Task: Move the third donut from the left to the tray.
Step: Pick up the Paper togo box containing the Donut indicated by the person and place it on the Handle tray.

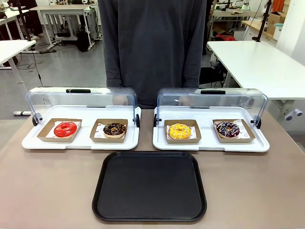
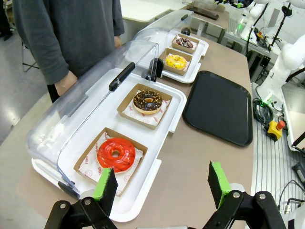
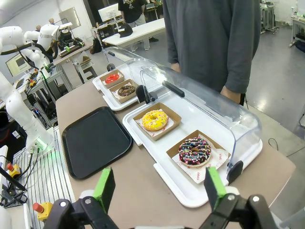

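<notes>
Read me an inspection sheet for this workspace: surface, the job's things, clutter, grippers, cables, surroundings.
Surface: brown table carrying two white trays with their clear lids raised.
Job's things: yellow donut in its cardboard holder on the right-hand white tray; black tray in front, donut not yet on it.
Clutter: red donut, chocolate donut and sprinkled donut, each in a holder.
Grippers: left gripper open, holding nothing; right gripper open, holding nothing.
Cables: black cables beside the table, off the surface.
Surroundings: person standing at the far side; white tables behind.
</notes>
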